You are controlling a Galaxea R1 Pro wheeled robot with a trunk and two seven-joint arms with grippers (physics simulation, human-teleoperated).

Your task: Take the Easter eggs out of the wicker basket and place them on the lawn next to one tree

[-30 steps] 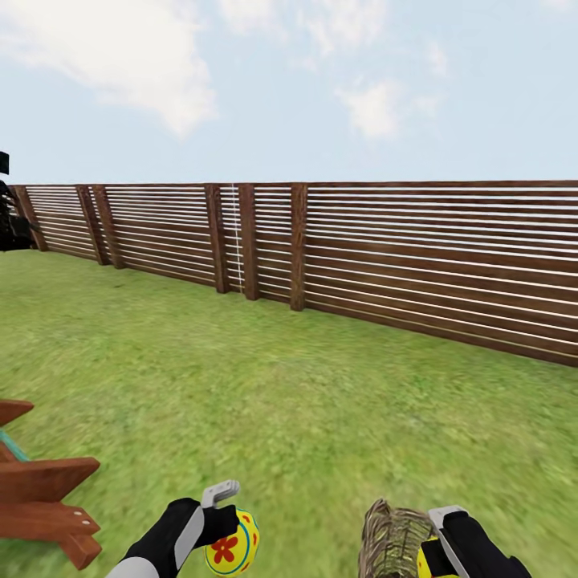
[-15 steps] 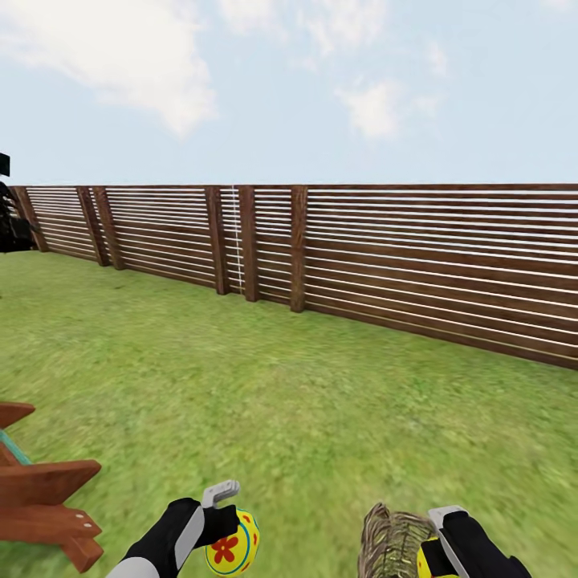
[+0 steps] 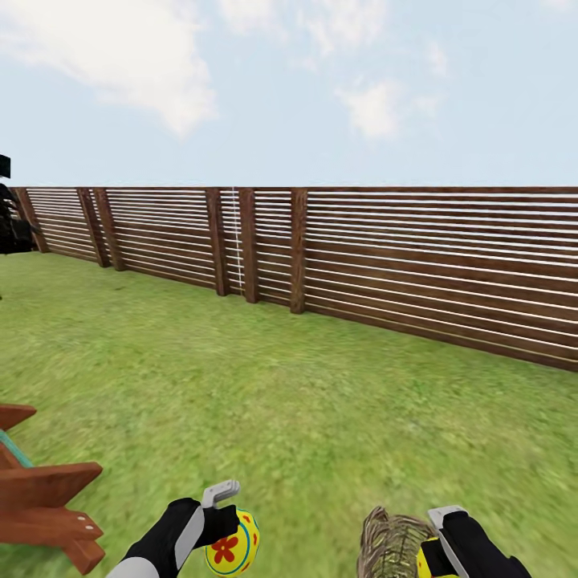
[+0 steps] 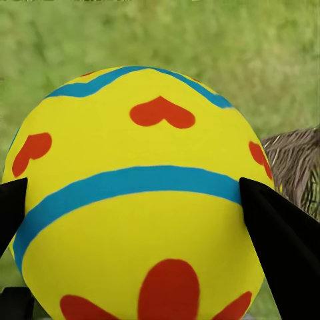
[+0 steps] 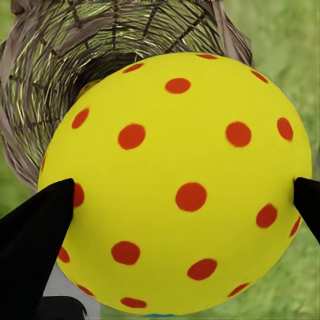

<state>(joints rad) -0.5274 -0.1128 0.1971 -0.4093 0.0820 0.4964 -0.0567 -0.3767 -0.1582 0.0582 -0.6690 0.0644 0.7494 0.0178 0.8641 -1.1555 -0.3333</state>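
My left gripper (image 3: 225, 523) is shut on a yellow Easter egg (image 3: 234, 545) with red flowers and blue bands, held low over the lawn (image 3: 265, 385). In the left wrist view that egg (image 4: 140, 193) sits between the black fingers (image 4: 283, 243). My right gripper (image 3: 439, 547) is shut on a second egg (image 3: 425, 562), right beside the wicker basket (image 3: 392, 542). The right wrist view shows this egg (image 5: 177, 183) is yellow with red dots, with the basket (image 5: 100, 53) standing upright behind it, mouth toward the camera. No tree is in view.
A brown slatted fence (image 3: 361, 257) runs across the far side of the grass. A red-brown wooden frame (image 3: 48, 506) juts in at the near left. A dark shape (image 3: 10, 221) stands at the far left by the fence. Open grass lies ahead.
The whole head view has shifted slightly, with the fence a little lower in the picture, so the camera moved. Both grippers keep their eggs in the same place.
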